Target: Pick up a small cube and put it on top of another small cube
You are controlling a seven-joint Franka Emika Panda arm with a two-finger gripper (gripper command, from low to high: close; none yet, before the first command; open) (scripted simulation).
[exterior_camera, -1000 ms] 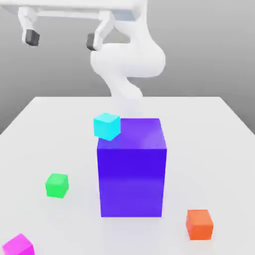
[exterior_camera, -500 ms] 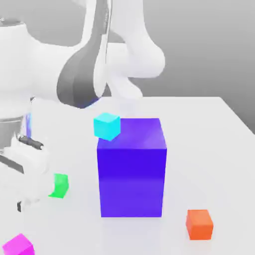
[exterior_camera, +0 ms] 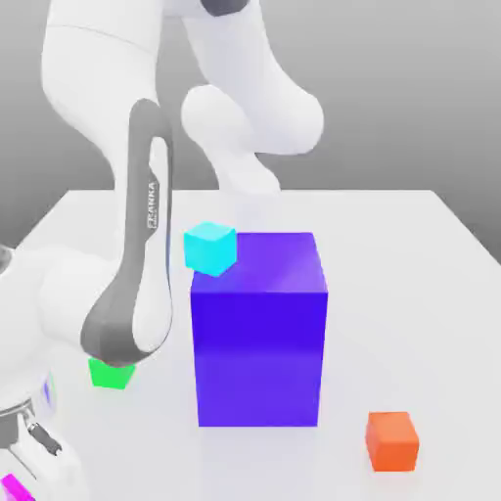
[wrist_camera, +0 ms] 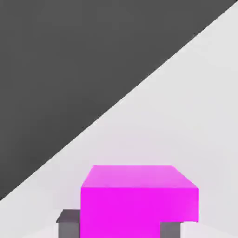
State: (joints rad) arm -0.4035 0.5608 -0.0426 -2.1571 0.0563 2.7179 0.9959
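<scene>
A small magenta cube [wrist_camera: 139,197] sits between my gripper's [wrist_camera: 120,228] two grey fingers [wrist_camera: 69,224], which press against its sides; the gripper is shut on it. In the exterior view the arm bends down to the table's near left corner, where a sliver of the magenta cube [exterior_camera: 12,486] shows under the white hand [exterior_camera: 39,455]. Other small cubes lie on the table: a green cube [exterior_camera: 110,374] partly hidden by the arm, and an orange cube [exterior_camera: 392,440]; a cyan cube lies on top of the large blue-purple block.
A large blue-purple block [exterior_camera: 258,328] stands in the middle of the white table [exterior_camera: 411,294], with the cyan cube at its far left top corner. The arm's grey-and-white link [exterior_camera: 137,284] hangs just left of the block.
The arm has swung down from high at the back to the near left corner. Its fingers have gone from wide open to shut on the magenta cube. No cube has moved.
</scene>
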